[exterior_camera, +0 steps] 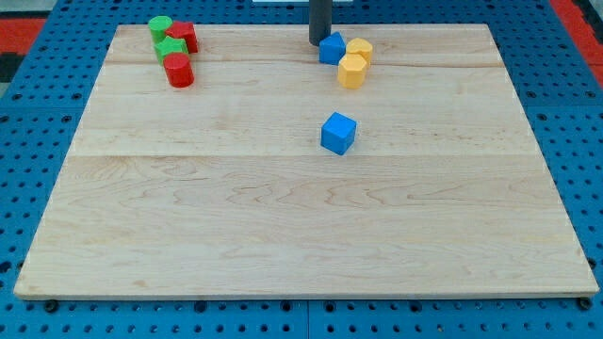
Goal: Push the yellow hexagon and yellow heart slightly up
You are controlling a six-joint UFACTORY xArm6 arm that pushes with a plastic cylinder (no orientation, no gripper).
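Pale wooden board (283,217), made of planks with fine horizontal grain and faint seams, lying on a blue perforated surface (38,141) with regular rows of dark holes. The arm's dark, smooth rod (320,19) enters from the view's top and stands upright near the board's top edge; my tip (319,43) rests at board level, touching or just beside the upper left of a blue block (331,48) of angular shape. The rod is a plain pusher with nothing to open or close, and it holds nothing. The two yellow blocks lie just to the right of that blue block: the yellow hexagon (351,71), faceted and matte, slightly below, and the yellow heart (360,49), touching it from above; which of the two is which cannot be told with certainty. A blue cube (338,133), sharp-edged, sits alone near the board's middle, well apart from the rest. At the top left, four blocks cluster in contact: a red block (183,36), a red cylinder (178,71), a green star-like block (171,47) and a green rounded block (159,25).
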